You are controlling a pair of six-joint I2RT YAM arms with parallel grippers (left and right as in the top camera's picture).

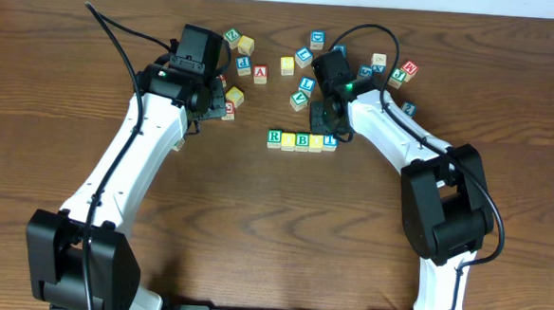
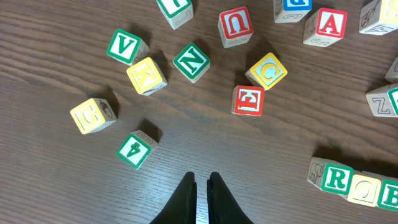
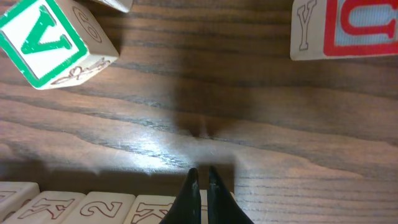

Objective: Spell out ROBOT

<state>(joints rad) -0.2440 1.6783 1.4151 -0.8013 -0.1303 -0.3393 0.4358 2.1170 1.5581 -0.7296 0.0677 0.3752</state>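
Overhead, ROBOT row (image 1: 302,139), loose cubes (image 1: 259,72) behind, bare table (image 1: 282,231) in front

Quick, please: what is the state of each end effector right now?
Left end effector: closed, holding nothing.
Right end effector: closed, holding nothing.

From the left wrist, single characters are read on loose cubes: a green V on the V cube (image 2: 126,46), a yellow K on the K cube (image 2: 147,75), a green 4 on the 4 cube (image 2: 134,150), a red U on the U cube (image 2: 236,26), a red A on the A cube (image 2: 329,25), and a reversed red E on the E cube (image 2: 248,101). In the row, a green R is borne by the R cube (image 2: 336,178) and a green B by the B cube (image 1: 302,139). From the right wrist, an outlined Y is read on the side of a U-topped cube (image 3: 345,28).
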